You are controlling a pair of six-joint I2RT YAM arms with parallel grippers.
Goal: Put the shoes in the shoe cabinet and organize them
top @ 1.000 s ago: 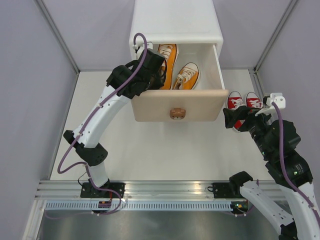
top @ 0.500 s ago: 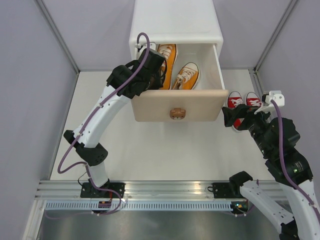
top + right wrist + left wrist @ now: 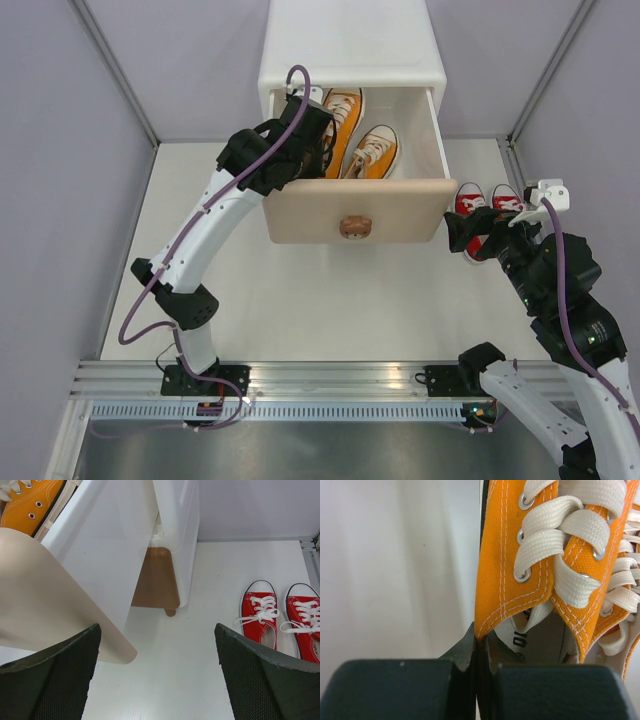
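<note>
The left claw (image 3: 479, 642) is clamped shut on the inner collar edge of an orange sneaker (image 3: 502, 575). Only the left wrist view shows this pinch: both dark fingers meet on the canvas rim just behind the lowest eyelet, with the white laces (image 3: 555, 535) running away ahead of the claw. A plain white drawer wall (image 3: 395, 555) lies to the claw's left.

The overhead view shows where this is. That claw reaches into the pulled-out upper drawer (image 3: 300, 215) of the shoe cabinet (image 3: 350, 40). The second orange sneaker (image 3: 372, 150) lies in the same drawer just to the claw's right, its toe angled away from the beige front. The claw's own body hides its fingertips from above, so the grip cannot be read there. A bear knob (image 3: 353, 227) sits at the middle of the drawer front.

The right claw (image 3: 156, 635) stands wide open and holds nothing. Its two mesh-faced pads (image 3: 55, 675) frame the lower corners of the right wrist view above the white bench (image 3: 200, 670). The red sneakers (image 3: 260, 612) stand side by side on the bench ahead of it and to its right, toes pointing away, apart from the cabinet. That view alone shows the brown lower front (image 3: 155, 577) tucked under the open drawer, and a short brown leg (image 3: 171, 612) below it, ahead and left of the claw.
</note>
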